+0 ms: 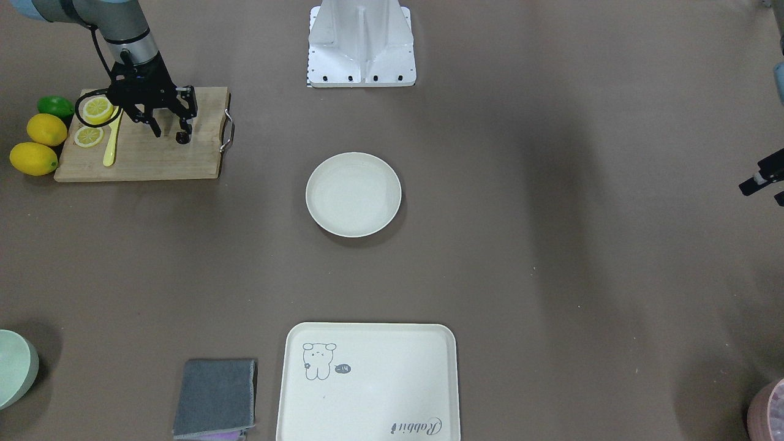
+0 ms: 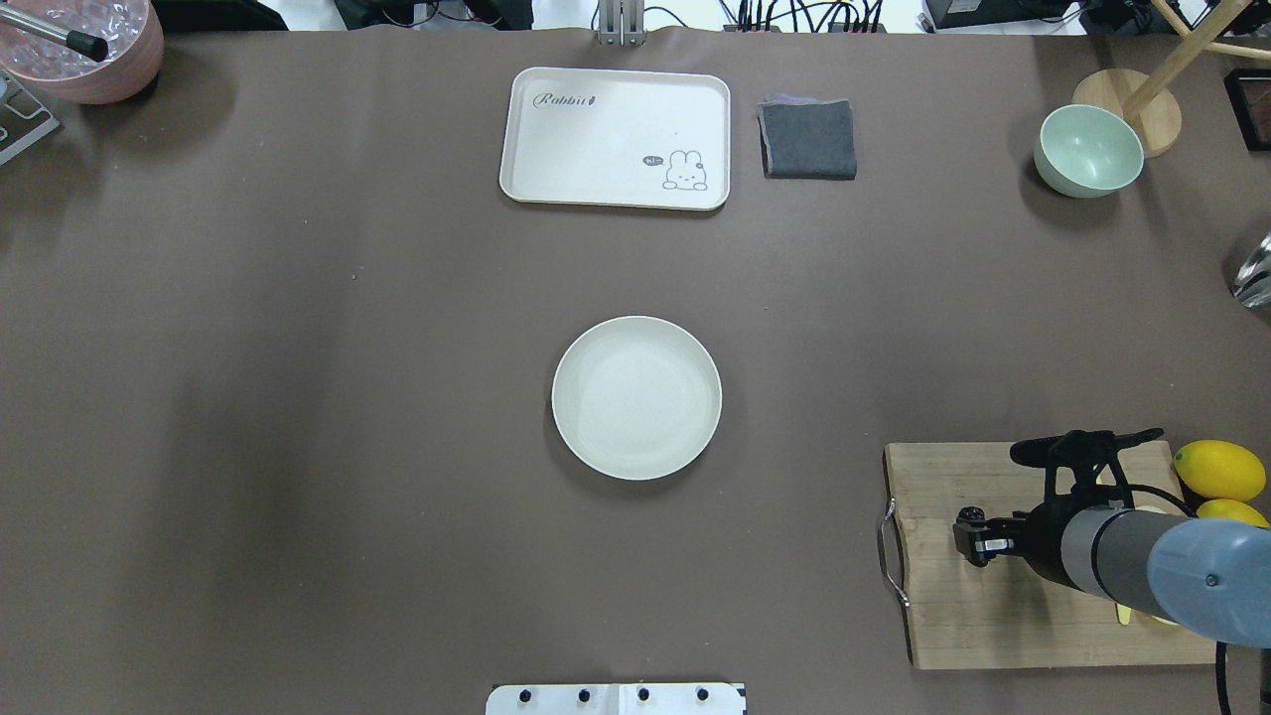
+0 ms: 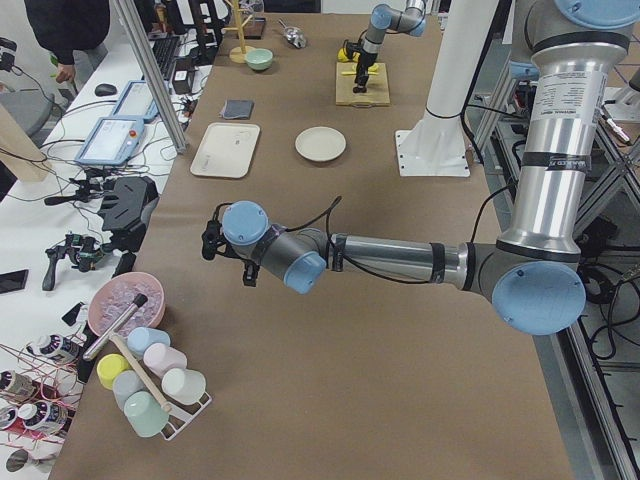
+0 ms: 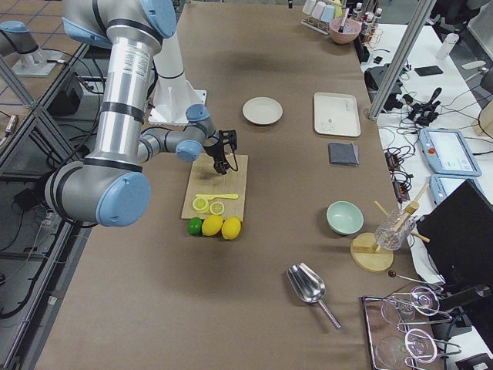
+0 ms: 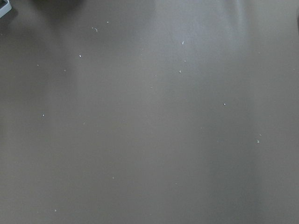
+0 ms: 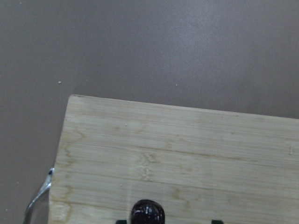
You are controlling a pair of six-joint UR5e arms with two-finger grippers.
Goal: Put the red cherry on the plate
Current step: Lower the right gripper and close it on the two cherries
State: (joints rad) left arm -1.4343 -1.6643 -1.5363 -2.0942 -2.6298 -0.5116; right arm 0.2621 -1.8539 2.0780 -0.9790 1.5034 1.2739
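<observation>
The red cherry lies on the wooden cutting board, near the edge with the metal handle. My right gripper stands open just above the board. The cherry sits between its fingertips, closer to one finger. In the right wrist view the dark cherry shows at the bottom edge, between two finger tips that barely show. The plate is round, cream-white and bare at the table's middle, well apart from the board. My left gripper hangs at the far side over bare table, cut off by the frame edge, and it is open.
On the board lie lemon slices and a yellow knife. Two whole lemons and a lime sit beside it. The rabbit tray, grey cloth and green bowl line the far edge.
</observation>
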